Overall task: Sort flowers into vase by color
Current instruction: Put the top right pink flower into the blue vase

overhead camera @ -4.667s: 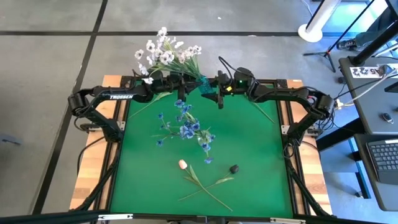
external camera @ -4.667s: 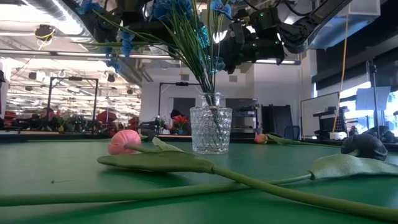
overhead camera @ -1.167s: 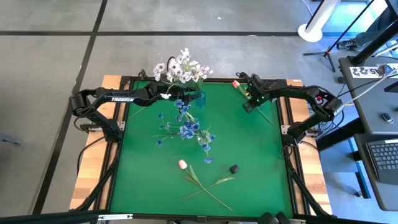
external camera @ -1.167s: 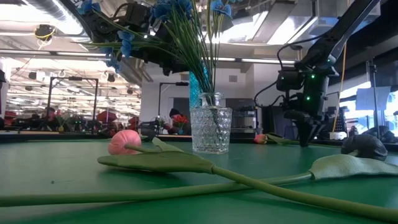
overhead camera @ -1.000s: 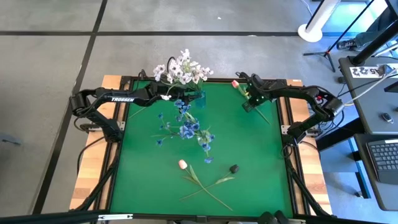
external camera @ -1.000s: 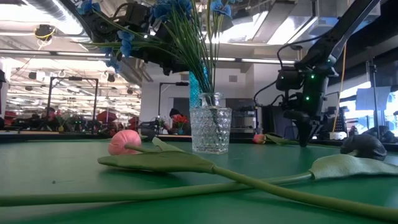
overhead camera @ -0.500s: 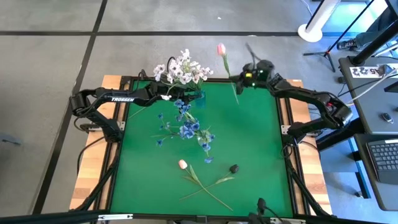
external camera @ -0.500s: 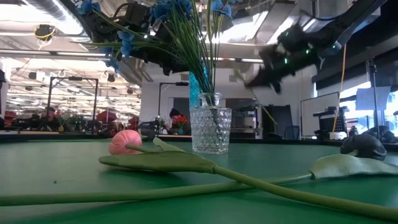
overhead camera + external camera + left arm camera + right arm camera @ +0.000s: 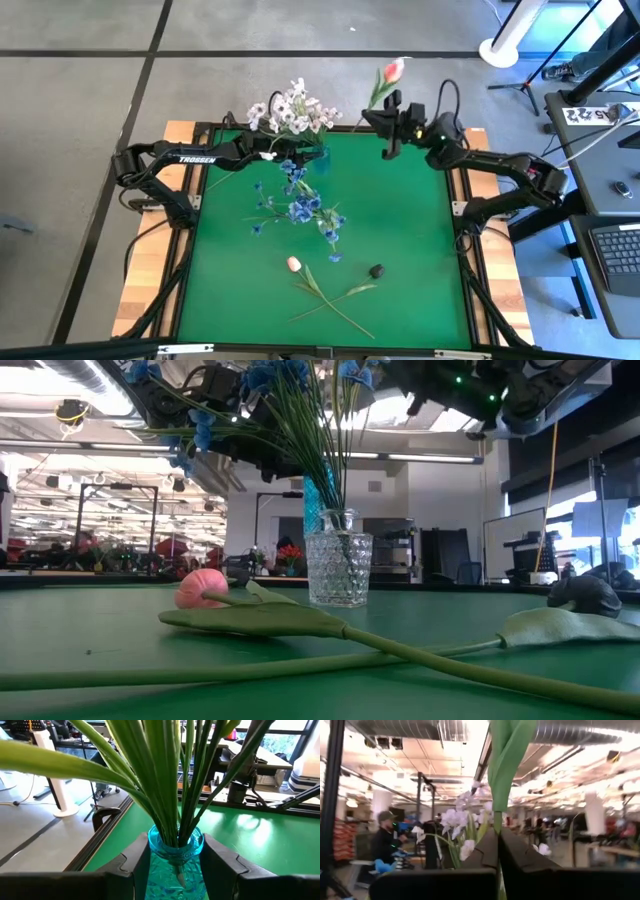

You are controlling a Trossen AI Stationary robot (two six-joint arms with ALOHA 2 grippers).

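Note:
White flowers [image 9: 292, 108] stand in a blue vase [image 9: 176, 854], and my left gripper [image 9: 306, 156] is shut on that vase at the table's far edge. Blue flowers [image 9: 300, 205] fill a clear glass vase [image 9: 338, 568] at the table's middle. My right gripper [image 9: 372, 115] is up in the air over the far right, shut on a pink tulip [image 9: 393, 70]. A second pink tulip [image 9: 293, 264] lies flat on the mat near the front, and a dark bud [image 9: 376, 270] lies beside it. My left gripper pinches the blue vase at its neck [image 9: 150, 851] just under the rim, one finger on each side, coming in level. The vase stands upright with the stems rising out of it; its foot is hidden. My right gripper pinches the tulip's green stem [image 9: 496, 826] between its two shut fingers. The fingers lie across the stem. The tulip is lifted clear of the table, its leaves and bud rising above the fingers.
The lying tulip's long stems and leaves [image 9: 335, 300] cross the mat's near middle. Bare green mat [image 9: 420, 230] lies on the right side. The table's black frame [image 9: 462, 200] borders the mat.
My right gripper has risen from the mat at the far right, taking the pink tulip with it, and has turned so the bud now stands up above the fingers. The tulip, which lay on the mat, is lifted clear.

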